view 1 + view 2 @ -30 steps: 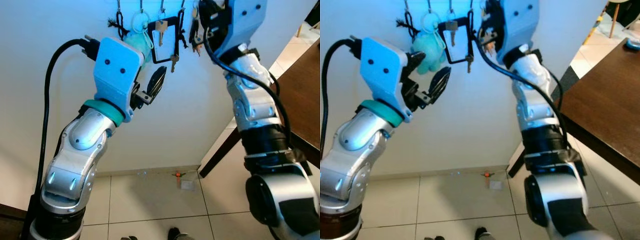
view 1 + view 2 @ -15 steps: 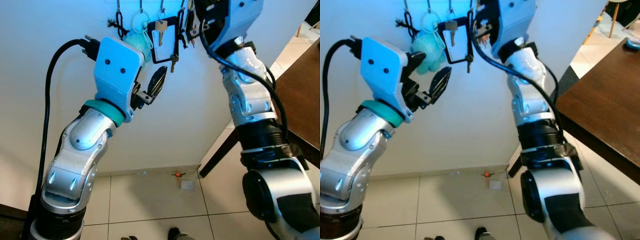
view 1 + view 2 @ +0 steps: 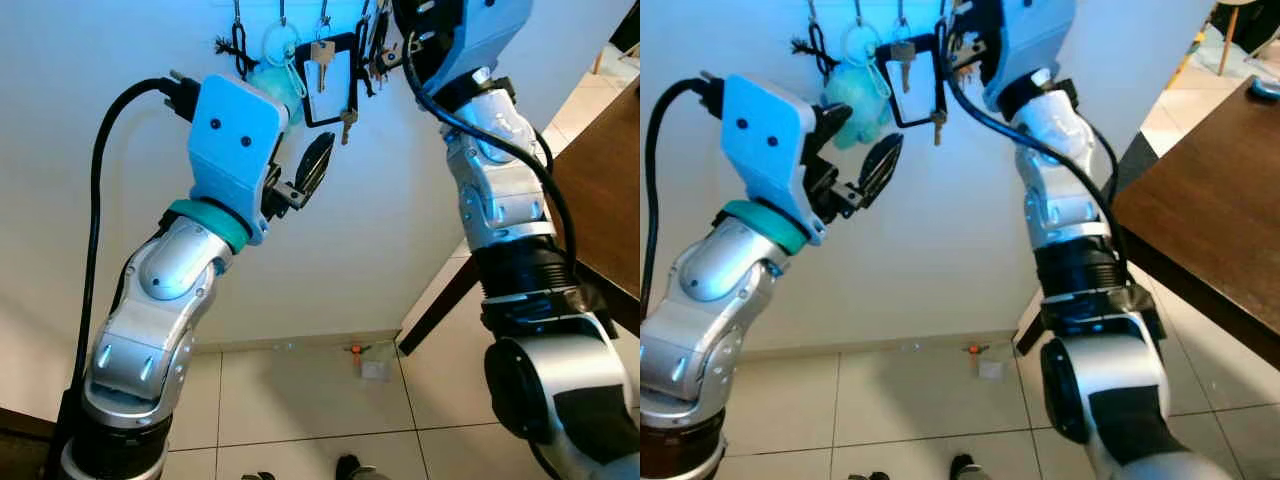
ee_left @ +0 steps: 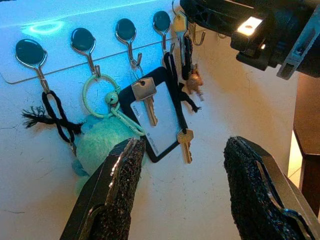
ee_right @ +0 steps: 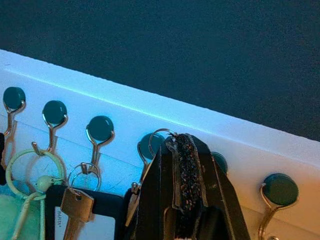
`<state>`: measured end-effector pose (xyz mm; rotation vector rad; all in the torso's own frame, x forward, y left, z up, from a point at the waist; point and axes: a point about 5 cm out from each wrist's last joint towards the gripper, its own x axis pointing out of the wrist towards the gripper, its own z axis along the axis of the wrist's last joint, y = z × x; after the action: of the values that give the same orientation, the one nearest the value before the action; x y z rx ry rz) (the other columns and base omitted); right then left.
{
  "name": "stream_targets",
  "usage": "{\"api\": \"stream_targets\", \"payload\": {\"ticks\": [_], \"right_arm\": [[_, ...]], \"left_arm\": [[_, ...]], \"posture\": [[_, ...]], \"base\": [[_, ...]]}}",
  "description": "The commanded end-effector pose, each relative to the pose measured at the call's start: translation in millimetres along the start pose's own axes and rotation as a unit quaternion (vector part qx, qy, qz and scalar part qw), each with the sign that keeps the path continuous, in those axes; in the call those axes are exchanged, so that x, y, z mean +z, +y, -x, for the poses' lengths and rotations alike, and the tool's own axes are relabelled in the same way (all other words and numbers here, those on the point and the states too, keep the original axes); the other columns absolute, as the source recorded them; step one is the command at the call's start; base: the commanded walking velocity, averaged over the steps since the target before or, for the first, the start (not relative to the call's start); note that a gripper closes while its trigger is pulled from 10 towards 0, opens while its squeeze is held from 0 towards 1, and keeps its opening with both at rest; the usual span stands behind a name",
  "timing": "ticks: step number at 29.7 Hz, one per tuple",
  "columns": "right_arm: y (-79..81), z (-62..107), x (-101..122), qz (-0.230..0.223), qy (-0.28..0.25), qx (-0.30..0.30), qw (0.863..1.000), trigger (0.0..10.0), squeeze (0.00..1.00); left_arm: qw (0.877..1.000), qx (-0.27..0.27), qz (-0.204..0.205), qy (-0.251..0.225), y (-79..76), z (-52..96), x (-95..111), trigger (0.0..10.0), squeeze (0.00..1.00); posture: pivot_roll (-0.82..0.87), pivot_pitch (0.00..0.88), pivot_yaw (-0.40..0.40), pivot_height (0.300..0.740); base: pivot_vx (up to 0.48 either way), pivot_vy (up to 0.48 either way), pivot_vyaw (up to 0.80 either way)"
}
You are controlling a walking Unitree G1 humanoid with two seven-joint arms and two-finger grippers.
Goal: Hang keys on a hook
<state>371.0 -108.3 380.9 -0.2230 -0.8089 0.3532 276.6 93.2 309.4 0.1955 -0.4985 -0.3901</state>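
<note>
Landmark is the hook rack [image 4: 100,55] on the white wall [image 3: 400,200]; everything below is placed against it. Your right arm reaches up to the rack's right end, your left arm sits lower and left of it, and the dark table [image 3: 1210,220] stands well off to the right of the rack with bare tiled floor [image 3: 300,400] beneath. Your left gripper [image 4: 185,195] hovers just out from the wall below the rack, fingers spread wide and holding nothing. Your right gripper [image 5: 182,185] is pressed up at the rack with its fingers pinched narrow on a key ring [image 5: 162,136], which sits right at one hook [image 5: 147,150], with the keys [image 4: 192,80] hanging just under it. Whether the ring has slipped over the hook tip, you cannot tell from these frames, so judge the task as near its end: carry done, seating and letting go still left. Hooks left of that one are already taken by a black cord [image 4: 55,117], a teal plush [image 4: 102,142] on a pale ring, and a black tag [image 4: 157,117] with two keys. Free hooks lie to the right of your gripper. Room is tight on the left side of your hook, open to the right and below, so back off downward and away from the wall.
</note>
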Motion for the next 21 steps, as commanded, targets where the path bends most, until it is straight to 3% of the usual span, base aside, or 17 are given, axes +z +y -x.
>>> {"api": "stream_targets", "payload": {"ticks": [1,5,21], "right_arm": [[-2.0,2.9,0,-0.004,-0.003,-0.002,1.0,10.0,0.0],[-8.4,11.0,-9,-0.004,0.017,-0.015,1.0,10.0,0.0],[-13.9,14.0,-15,0.001,0.03,-0.026,0.999,10.0,0.0]], "left_arm": [[1.0,0.001,-0.002,0.0,-0.6,0.4,-1,10.0,0.0],[1.0,0.0,-0.003,0.0,-0.1,0.2,-1,10.0,0.0],[1.0,0.0,-0.005,0.0,0.7,0.2,-1,10.0,0.0]], "posture": [[-0.01,0.144,0.084,0.74],[-0.01,0.142,0.087,0.74],[0.0,0.13,0.088,0.74]], "base": [[0.0,0.0,0.0],[0.0,0.0,0.0],[0.0,0.0,0.0]]}}
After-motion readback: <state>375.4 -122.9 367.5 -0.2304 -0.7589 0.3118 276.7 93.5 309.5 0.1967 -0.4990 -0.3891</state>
